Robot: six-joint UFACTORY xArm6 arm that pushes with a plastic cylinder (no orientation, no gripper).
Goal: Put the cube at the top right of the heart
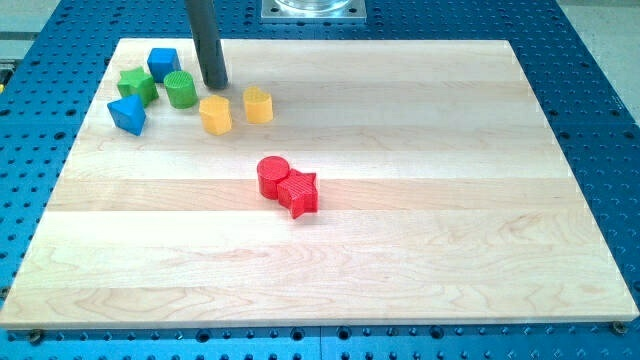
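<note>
**Still left of our tip: the blue cube, with the heart off to the right**

Plainly, in the camera view, our tip (216,84) rests on the wooden board (400,250) near its top-left corner, carrying nothing; it is a bare rod and touches no block that we can make out. The blue cube (163,63) lies toward the view's left and slightly above our tip, beyond the green cylinder (181,89). The yellow heart (258,104) sits to the view's right and a little below our tip. So we stand between the two. We judge that we must get round to the cube's left side and push it rightward, above the heart. The yellow block (215,115) just below our tip could be knocked.
</note>
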